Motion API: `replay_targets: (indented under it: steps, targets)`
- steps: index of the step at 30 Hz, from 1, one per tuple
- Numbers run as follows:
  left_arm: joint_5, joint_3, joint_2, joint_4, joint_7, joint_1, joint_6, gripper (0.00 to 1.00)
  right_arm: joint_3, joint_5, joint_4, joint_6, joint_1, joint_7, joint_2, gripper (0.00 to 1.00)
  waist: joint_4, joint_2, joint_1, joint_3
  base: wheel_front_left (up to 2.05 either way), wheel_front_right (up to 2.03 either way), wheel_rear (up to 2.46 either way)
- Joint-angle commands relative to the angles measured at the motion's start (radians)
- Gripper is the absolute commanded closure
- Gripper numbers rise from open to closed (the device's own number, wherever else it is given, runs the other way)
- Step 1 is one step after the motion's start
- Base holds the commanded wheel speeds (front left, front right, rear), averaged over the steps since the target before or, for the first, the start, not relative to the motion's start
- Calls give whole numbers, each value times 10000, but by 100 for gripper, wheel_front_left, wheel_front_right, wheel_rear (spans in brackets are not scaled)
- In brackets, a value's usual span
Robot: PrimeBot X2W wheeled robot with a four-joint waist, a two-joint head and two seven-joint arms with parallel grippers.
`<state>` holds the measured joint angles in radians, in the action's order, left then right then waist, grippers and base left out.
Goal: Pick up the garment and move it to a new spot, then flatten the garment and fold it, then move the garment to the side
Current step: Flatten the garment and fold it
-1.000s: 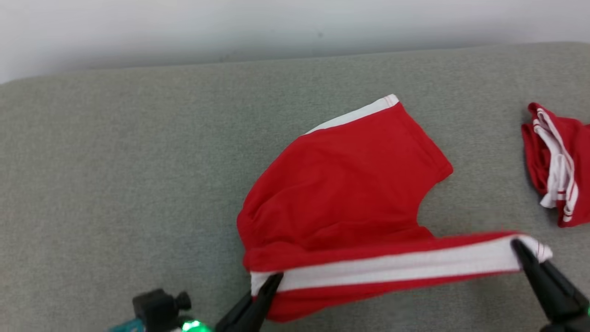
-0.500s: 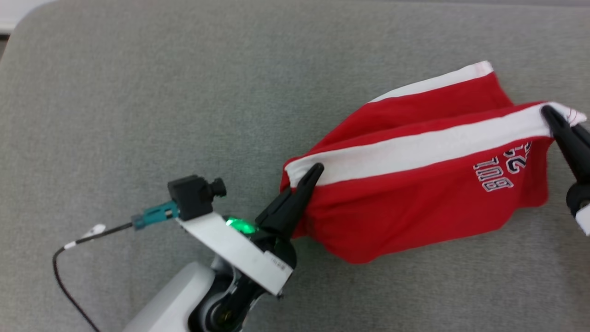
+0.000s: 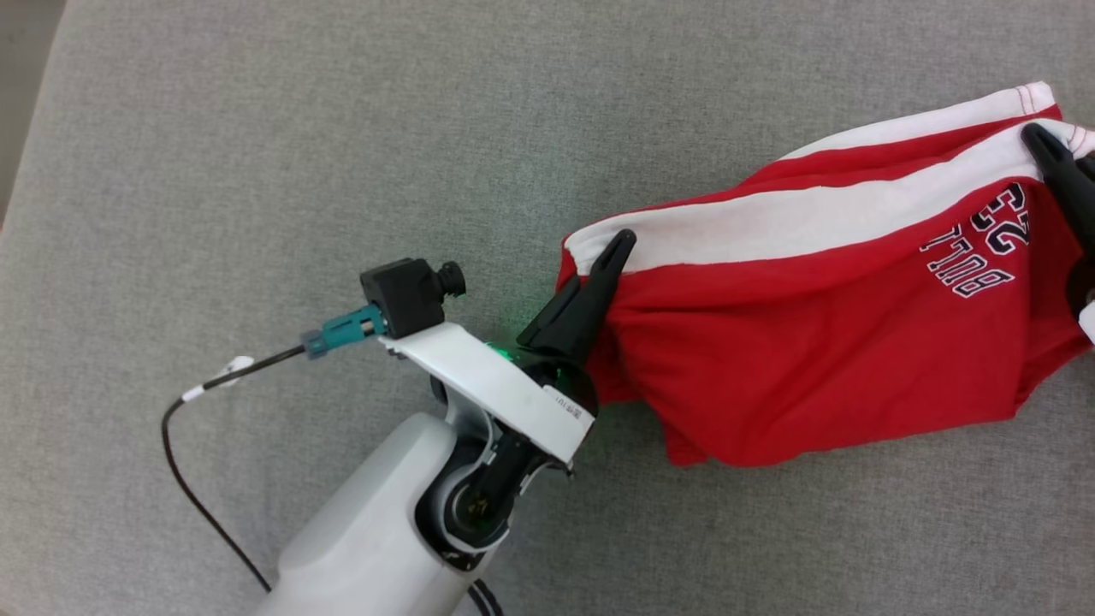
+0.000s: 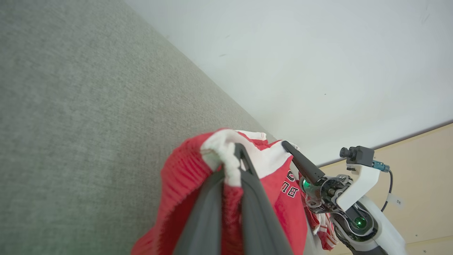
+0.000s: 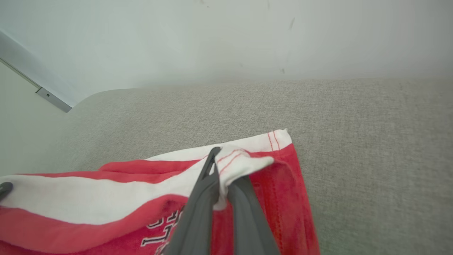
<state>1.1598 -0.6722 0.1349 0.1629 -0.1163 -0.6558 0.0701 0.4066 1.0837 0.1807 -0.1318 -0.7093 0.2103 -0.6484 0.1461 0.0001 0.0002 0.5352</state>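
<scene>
Shorts [image 3: 813, 359], red with a white side band [image 3: 796, 227], hung between two grippers over the right part of a grey cushion [image 3: 257, 171], the lower folds apparently resting on it. The left gripper [image 3: 622, 242] was pinched shut on the left end of the band; the right gripper [image 3: 1038, 137] was pinched shut on the right end. A second white band [image 3: 924, 127] lay just beyond the held one, on the far side. The step appeared to be the fold, the near half brought over the far half. To do it well, the held band should be drawn taut between the two grips so that no slack bunched at the left end, both ends lowered level, and the held band laid along the far one, edge to edge. Release ought to come only once the cloth lay flat, both jaws parting together
</scene>
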Motion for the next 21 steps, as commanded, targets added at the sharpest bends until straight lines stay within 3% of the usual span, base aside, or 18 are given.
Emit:
replay_targets:
  steps: [1,3,4,5,6,7,8,21]
  targets:
    - [114,-24,-34,253,-23,-49,44,100,38,-95,42,27,-177,-25,6,100,7,-1,-2,24,0,0,0]
    - [115,-40,-105,446,-51,-130,76,98,140,-131,125,27,-299,-87,-9,99,17,-1,-2,53,0,0,0]
    - [90,-58,-119,567,-40,-166,52,85,191,-162,165,27,-340,-80,-19,92,19,-1,-2,55,0,0,0]
    - [-2,-82,-128,652,-52,-208,17,73,228,-244,194,27,-399,-169,-45,78,22,-1,-2,57,0,0,0]
    - [-58,-77,-134,735,-124,-216,-25,56,256,-307,228,27,-460,-261,-56,55,25,-1,-2,63,0,0,0]
    - [-83,-71,-146,854,-134,-195,-108,17,300,-330,282,27,-480,-316,-41,0,26,-1,-2,63,0,0,0]
    - [-147,-100,-142,943,-145,-206,-141,0,334,-333,323,27,-487,-378,-27,0,26,-1,-2,55,0,0,0]
    - [-1240,-211,566,1151,-848,429,-1101,0,454,-246,613,27,-139,-897,-516,0,-69,-1,-2,-293,0,0,0]
